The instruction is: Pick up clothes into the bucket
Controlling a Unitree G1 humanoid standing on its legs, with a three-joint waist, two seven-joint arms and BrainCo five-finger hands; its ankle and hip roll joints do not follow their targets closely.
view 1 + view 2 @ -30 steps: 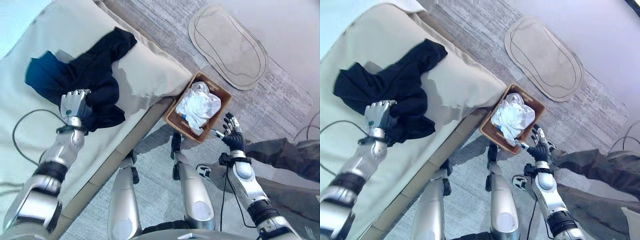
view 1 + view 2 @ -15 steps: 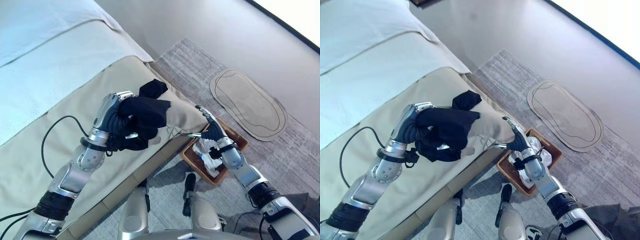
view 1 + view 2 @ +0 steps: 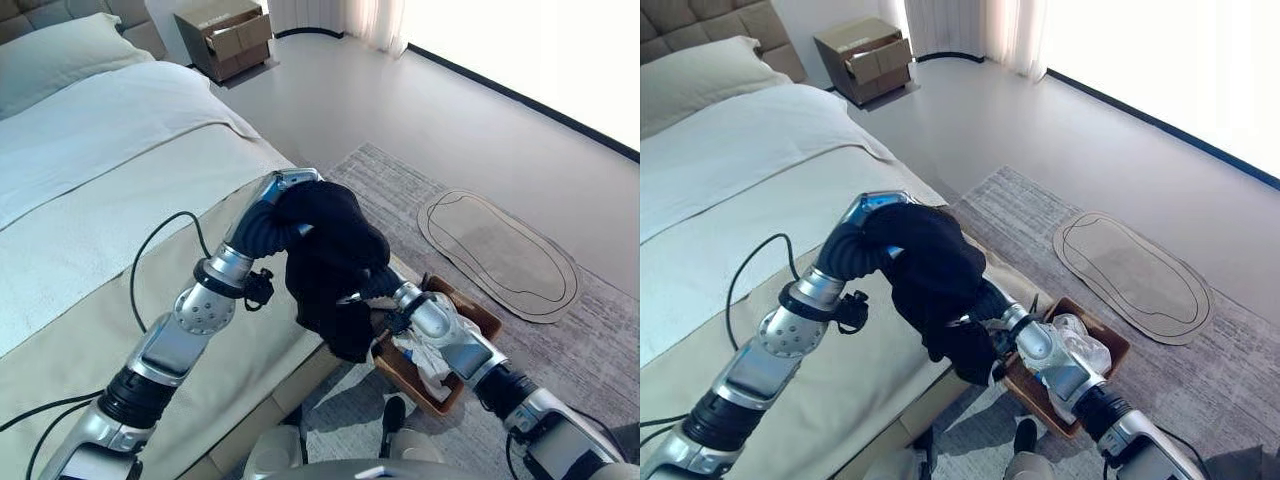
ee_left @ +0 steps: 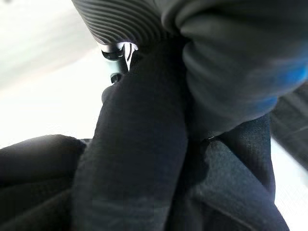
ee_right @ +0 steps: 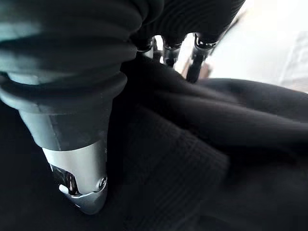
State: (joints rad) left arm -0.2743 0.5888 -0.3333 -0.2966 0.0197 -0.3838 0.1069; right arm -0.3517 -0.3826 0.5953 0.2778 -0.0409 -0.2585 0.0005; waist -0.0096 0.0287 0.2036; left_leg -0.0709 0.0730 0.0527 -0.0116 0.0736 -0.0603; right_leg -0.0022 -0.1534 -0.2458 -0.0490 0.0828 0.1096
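Note:
A black garment (image 3: 335, 260) hangs bunched from my left hand (image 3: 285, 190), which is raised above the bed's edge and curled into the cloth. In the left wrist view the dark cloth (image 4: 144, 159) lies close against the hand. My right hand (image 3: 385, 288) reaches up from the lower right into the underside of the hanging garment, and black cloth (image 5: 202, 144) covers what lies past it in the right wrist view. The brown basket (image 3: 482, 316) stands on the floor by the bed, just below and right of the garment, with white clothes (image 3: 1080, 345) inside.
The beige bed (image 3: 90, 230) with a white sheet takes up the left. An oval mat (image 3: 500, 250) lies on the grey rug (image 3: 610, 330) beyond the basket. A wooden nightstand (image 3: 225, 35) stands at the back by the bed's head.
The camera has tilted up. My left hand has lifted the black garment off the bed and carried it right, over the bed's edge. My right hand has risen from beside the basket into the garment.

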